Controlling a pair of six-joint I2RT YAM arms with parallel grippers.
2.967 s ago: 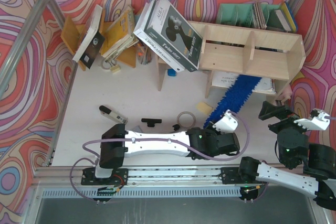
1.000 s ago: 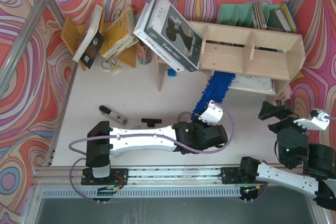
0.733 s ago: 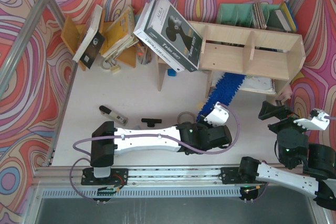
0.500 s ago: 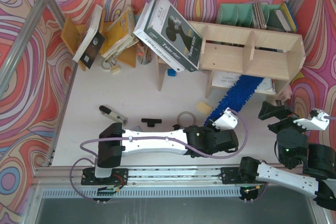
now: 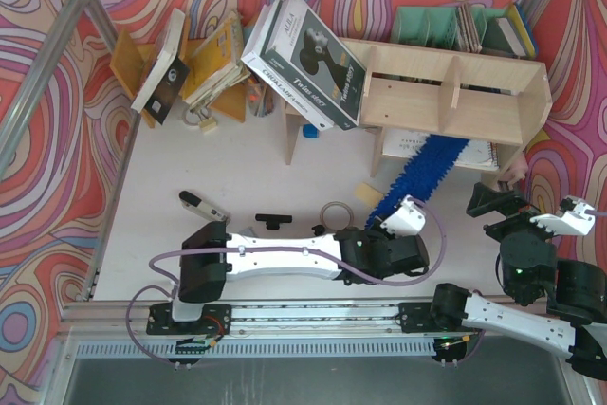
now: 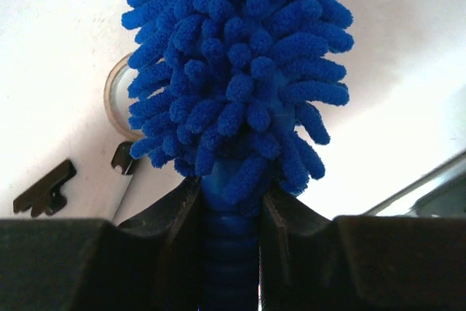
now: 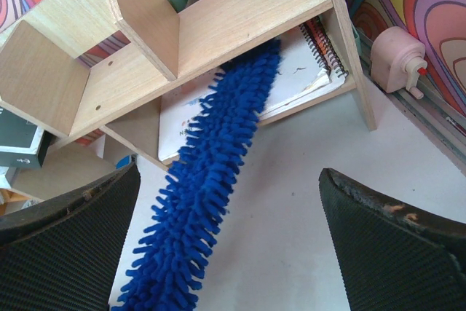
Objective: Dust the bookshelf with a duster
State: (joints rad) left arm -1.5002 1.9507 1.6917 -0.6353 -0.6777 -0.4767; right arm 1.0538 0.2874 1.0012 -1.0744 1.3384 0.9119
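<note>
Your left gripper is clenched on the ribbed blue handle of the duster, with the jaws pinching just below the first chenille strands. From there the shaggy head runs up and to the right across the table. Its far end lies inside the bottom compartment of the plywood bookshelf, resting over a spiral notebook and under the shelf board above. A tape roll lies on the table just beside the handle end. Your right gripper hangs spread wide with nothing in it, near the shelf's right leg.

Expect the duster to be light. The strands are soft and will give against the wood, and the long head probably bends, so the tip may trail behind your wrist. The ribbed handle is the place to hold it (a pinch on the fluff would only squash and slide). The plastic looks ridged, but still watch for it twisting between the jaws. The notebook's loose pages could catch and drag.
</note>
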